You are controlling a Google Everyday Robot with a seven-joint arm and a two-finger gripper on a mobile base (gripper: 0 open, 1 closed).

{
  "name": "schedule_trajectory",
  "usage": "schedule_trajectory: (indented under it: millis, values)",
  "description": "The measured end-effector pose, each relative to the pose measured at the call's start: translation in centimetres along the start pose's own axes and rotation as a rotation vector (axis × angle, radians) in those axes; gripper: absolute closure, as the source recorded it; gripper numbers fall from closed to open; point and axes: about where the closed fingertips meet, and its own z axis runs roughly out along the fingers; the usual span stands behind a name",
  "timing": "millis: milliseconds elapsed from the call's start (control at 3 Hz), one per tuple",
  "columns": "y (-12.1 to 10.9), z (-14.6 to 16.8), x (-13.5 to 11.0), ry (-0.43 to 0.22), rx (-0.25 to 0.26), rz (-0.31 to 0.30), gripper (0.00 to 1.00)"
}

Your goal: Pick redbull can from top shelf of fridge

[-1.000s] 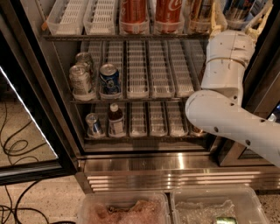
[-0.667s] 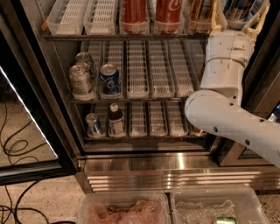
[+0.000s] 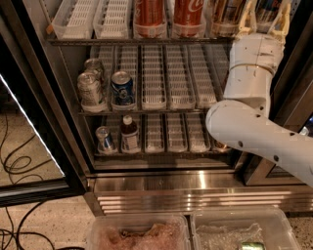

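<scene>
At the right end of the top shelf [image 3: 122, 41] of the fridge [image 3: 195, 184], the gripper [image 3: 265, 15] points upward, its pale fingers [image 3: 246, 20] spread apart, one on either side of the redbull can [image 3: 268, 6]; contact cannot be judged. The can stands on that shelf, its upper part cropped. Two red Coca-Cola cans [image 3: 149, 17] stand mid-shelf. The white arm [image 3: 252, 73] rises from below the shelf.

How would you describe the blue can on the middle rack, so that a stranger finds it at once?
In the fridge, go to the middle rack, left end, far from the gripper at the top right. The blue can stands beside two silver cans; it alone is dark blue.
</scene>
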Motion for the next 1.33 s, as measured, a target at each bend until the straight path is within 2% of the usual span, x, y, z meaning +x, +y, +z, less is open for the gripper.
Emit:
schedule_trajectory:
  millis: [333,667,1333]
  values:
    - [-0.1,0.0,0.3,0.01,0.002,-0.01,0.48]
    - [0.2,0.4,1.4,0.079,-0.001,-0.049,0.49]
    - [1.0,1.1,1.8,0.1,0.003,-0.041,0.51]
